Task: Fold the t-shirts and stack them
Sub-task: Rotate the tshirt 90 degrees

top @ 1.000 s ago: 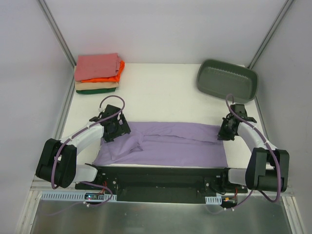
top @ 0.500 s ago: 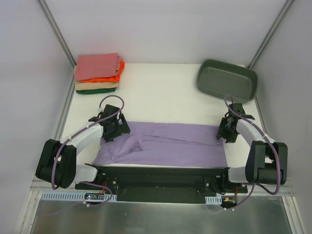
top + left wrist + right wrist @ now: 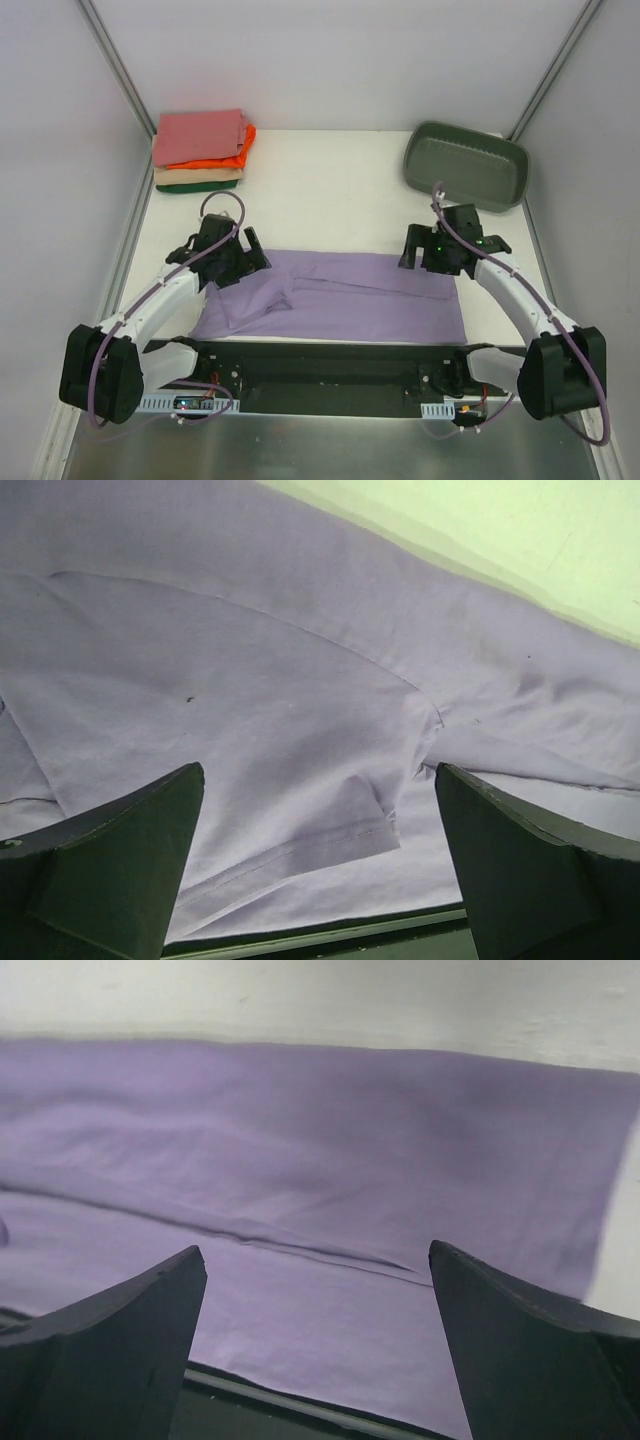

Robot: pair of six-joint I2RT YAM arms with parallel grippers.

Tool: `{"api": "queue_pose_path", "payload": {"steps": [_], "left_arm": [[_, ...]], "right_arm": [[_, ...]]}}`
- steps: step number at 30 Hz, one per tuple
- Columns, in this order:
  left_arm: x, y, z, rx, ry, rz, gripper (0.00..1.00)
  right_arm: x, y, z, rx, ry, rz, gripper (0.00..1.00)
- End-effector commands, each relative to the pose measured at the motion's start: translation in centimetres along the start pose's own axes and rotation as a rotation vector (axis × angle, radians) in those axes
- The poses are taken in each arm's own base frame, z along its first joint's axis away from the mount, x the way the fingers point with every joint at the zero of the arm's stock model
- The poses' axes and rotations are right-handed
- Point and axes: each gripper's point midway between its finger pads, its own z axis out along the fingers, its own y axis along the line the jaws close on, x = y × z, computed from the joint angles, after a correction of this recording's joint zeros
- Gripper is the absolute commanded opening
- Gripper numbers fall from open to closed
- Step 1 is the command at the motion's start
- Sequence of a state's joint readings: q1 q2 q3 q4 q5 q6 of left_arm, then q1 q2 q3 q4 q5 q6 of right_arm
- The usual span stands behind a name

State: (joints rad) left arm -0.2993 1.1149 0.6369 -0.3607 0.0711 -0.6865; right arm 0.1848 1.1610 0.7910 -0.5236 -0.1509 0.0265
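The left gripper [image 3: 228, 256] and right gripper [image 3: 428, 250] are both hanging spread wide, gripping nothing, over the lavender t-shirt [image 3: 350, 296], which is lying flat along the table's [image 3: 330, 185] near edge. Pinching only 1 layer risks pulling the fold apart.

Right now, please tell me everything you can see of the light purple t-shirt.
The light purple t-shirt is soft plain cloth, lying flat on the white table close to the arm bases, folded into a long band with light creases. A short sleeve lies folded over its left part. The left gripper and right gripper hang open over its ends; neither holds it.
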Motion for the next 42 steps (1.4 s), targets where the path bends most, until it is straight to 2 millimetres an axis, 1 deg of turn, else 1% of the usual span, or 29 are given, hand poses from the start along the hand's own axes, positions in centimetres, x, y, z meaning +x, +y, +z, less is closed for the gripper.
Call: {"api": "queue_pose_path", "payload": {"steps": [1,4,6,7,8,10,12,13,14,15,16,18,19,20,22,24,25,26,28,30,31,33,34,35,36,38,39,40,42], "left_arm": [[-0.3,-1.1,-0.4,0.045,0.015,-0.01,0.99],[0.6,-2.1,0.9,0.092,0.089,-0.002,0.99],[1.0,-1.7,1.9,0.068,0.128,-0.014,0.99],[1.2,-1.4,2.4,0.049,0.144,-0.019,0.99],[0.9,-1.4,3.0,0.037,0.14,-0.027,0.99],[0.0,-2.0,4.1,0.028,0.15,-0.027,0.99],[-1.2,-3.3,5.3,0.038,0.171,-0.02,0.99],[-2.0,-4.0,6.1,0.04,0.179,-0.017,0.99],[-2.6,-4.4,7.4,0.032,0.193,-0.015,0.99],[-4.3,-6.1,8.0,0.061,0.178,0.0,0.99],[-4.9,-6.8,9.9,0.064,0.208,0.012,0.99],[-7.6,-11.2,12.0,0.175,0.24,0.022,0.99],[-8.3,-12.9,13.0,0.224,0.26,0.028,0.99],[-9.2,-14.7,14.2,0.267,0.275,0.028,0.99],[-10.9,-17.5,16.2,0.319,0.285,0.01,0.99],[-12.0,-20.7,17.4,0.401,0.316,-0.026,0.99],[-12.7,-22.3,18.1,0.431,0.306,-0.021,0.99],[-13.1,-23.5,19.1,0.442,0.294,-0.021,0.99],[-14.6,-26.9,20.2,0.505,0.256,-0.011,0.99],[-16.0,-29.9,21.8,0.573,0.191,-0.008,0.99],[-16.9,-31.0,22.5,0.606,0.157,-0.023,0.99],[-18.8,-32.4,23.9,0.698,0.089,-0.095,0.99],[-20.2,-33.3,24.0,0.782,0.033,-0.136,0.99],[-20.7,-33.3,24.7,0.812,0.001,-0.165,0.99],[-21.1,-33.3,25.3,0.816,-0.016,-0.197,0.99],[-21.8,-34.0,25.5,0.844,-0.058,-0.193,0.99],[-22.0,-33.9,25.8,0.838,-0.072,-0.192,0.99],[-22.2,-33.7,26.0,0.825,-0.093,-0.191,0.99],[-22.7,-33.0,26.4,0.781,-0.134,-0.181,0.99]], "right_arm": [[1.1,4.2,1.8,-0.131,0.052,-0.053,0.96],[1.8,5.5,3.7,-0.168,0.104,-0.054,0.96],[2.6,4.8,5.1,-0.131,0.153,-0.035,0.96],[2.9,4.0,5.6,-0.09,0.167,-0.035,0.96],[3.3,3.3,6.2,-0.055,0.193,-0.033,0.96],[3.6,1.0,6.9,0.054,0.224,-0.018,0.96],[4.0,-0.7,7.3,0.091,0.261,0.044,0.96],[4.1,-1.1,7.3,0.081,0.27,0.074,0.96],[3.8,-1.4,7.1,0.071,0.259,0.105,0.96],[3.5,-2.1,6.9,0.078,0.245,0.145,0.96],[2.9,-2.5,6.7,0.078,0.22,0.168,0.96],[2.5,-2.7,6.1,0.059,0.212,0.197,0.96],[2.9,-2.7,5.9,0.06,0.227,0.205,0.96],[3.6,-2.5,5.8,0.062,0.245,0.224,0.96],[5.2,-1.9,5.8,0.05,0.261,0.262,0.96],[7.0,-0.9,5.9,0.033,0.278,0.24,0.96],[8.3,-0.5,5.5,0.043,0.314,0.218,0.96],[9.1,-0.3,5.2,0.067,0.329,0.177,0.96],[11.1,1.2,4.6,0.039,0.383,0.137,0.96],[13.0,3.9,4.2,-0.053,0.435,0.114,0.96],[13.9,5.2,4.0,-0.101,0.465,0.111,0.96],[15.7,8.1,3.7,-0.195,0.528,0.056,0.96],[16.4,9.7,3.7,-0.243,0.548,0.013,0.96],[16.8,11.5,3.6,-0.295,0.561,-0.029,0.96],[17.8,13.4,3.2,-0.355,0.599,-0.083,0.96],[18.8,17.1,2.6,-0.467,0.652,-0.165,0.96],[19.4,18.5,2.4,-0.511,0.672,-0.215,0.96],[19.5,19.8,2.4,-0.534,0.668,-0.255,0.96],[19.6,21.2,2.1,-0.565,0.661,-0.331,0.96]]}}
